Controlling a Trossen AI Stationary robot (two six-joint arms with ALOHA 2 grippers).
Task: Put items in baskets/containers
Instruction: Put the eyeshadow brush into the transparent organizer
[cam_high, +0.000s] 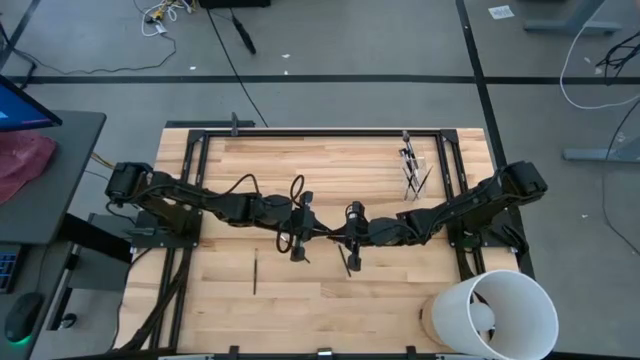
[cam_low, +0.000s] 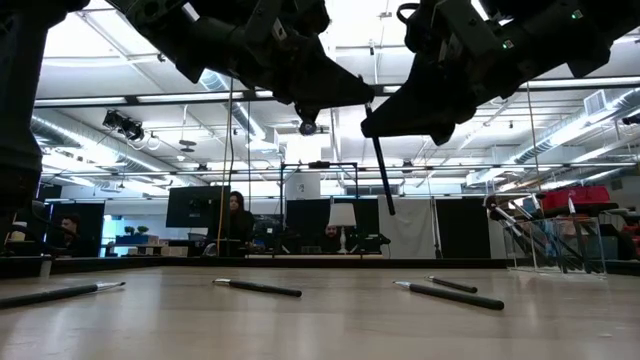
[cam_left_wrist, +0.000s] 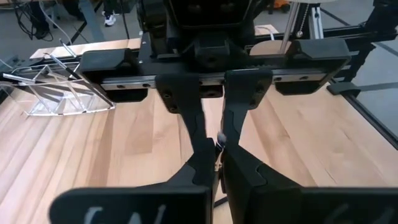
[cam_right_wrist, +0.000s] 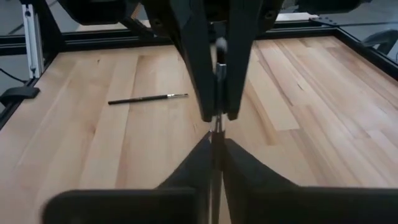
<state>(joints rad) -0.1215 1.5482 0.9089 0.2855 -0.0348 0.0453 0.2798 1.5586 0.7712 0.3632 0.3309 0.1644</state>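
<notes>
Both grippers meet over the table's middle, the left gripper (cam_high: 322, 232) coming from the left and the right gripper (cam_high: 340, 237) from the right. Each is shut on one dark makeup brush (cam_low: 384, 175), which hangs slanted below them. The clear cup (cam_high: 412, 172) stands on its base near the far right corner, with several brushes upright in it. Loose brushes lie flat on the wood: one (cam_high: 254, 272) near the left, and others (cam_low: 257, 288) (cam_low: 450, 296) in the low view. My left gripper pinches the brush's thin shaft (cam_right_wrist: 218, 71) between its two fingers (cam_left_wrist: 202, 168), coming level from the table's left, across the brush. The brush is clear of the table. My right gripper pinches the same shaft (cam_right_wrist: 216, 127) between its fingertips (cam_right_wrist: 233, 155), level from the table's right, fingers across it. The brush's lower part (cam_low: 388, 195) hangs tilted below the fingers, well above the wood.
A large white bucket (cam_high: 495, 315) stands at the near right corner. A black frame rail (cam_high: 320, 130) borders the table's far edge. People sit at screens in the room beyond the table (cam_low: 236, 215). Wood with loose brushes on it lies under and in front of both grippers.
</notes>
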